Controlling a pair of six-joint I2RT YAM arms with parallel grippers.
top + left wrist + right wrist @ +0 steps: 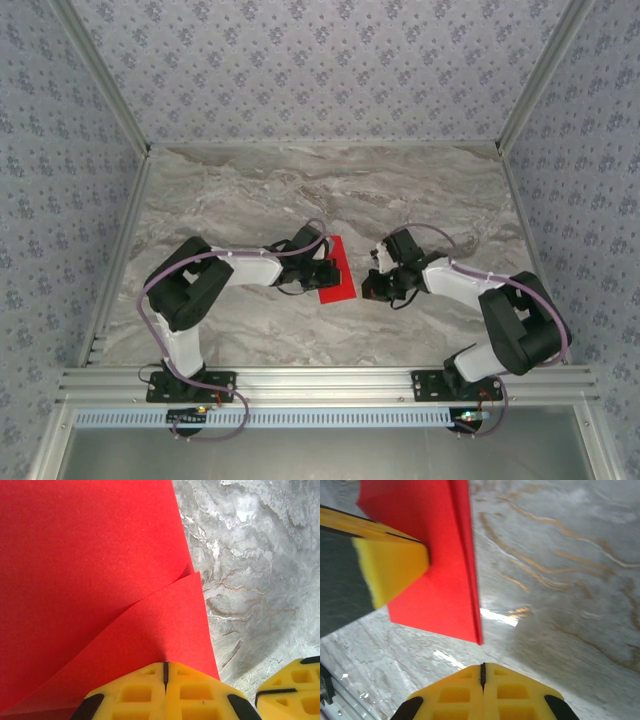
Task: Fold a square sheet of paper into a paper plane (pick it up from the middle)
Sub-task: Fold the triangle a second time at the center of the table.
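Observation:
The square sheet of paper [340, 275] is bright red and lies folded into a narrower layered shape on the marble table, near its middle. In the left wrist view the paper [75, 555] has an upper flap bowing up from the layer beneath. My left gripper [165, 666] is shut, its tips resting on that flap. From the right wrist view, its yellow fingers [390, 562] touch the paper [445, 585] from the left. My right gripper [482, 666] is shut with nothing in it, just off the paper's near corner, to the right [375, 288].
The grey marble table [250, 190] stretches behind and to both sides of the arms. Patterned walls close it in at the back and sides. An aluminium rail [320, 380] runs along the near edge.

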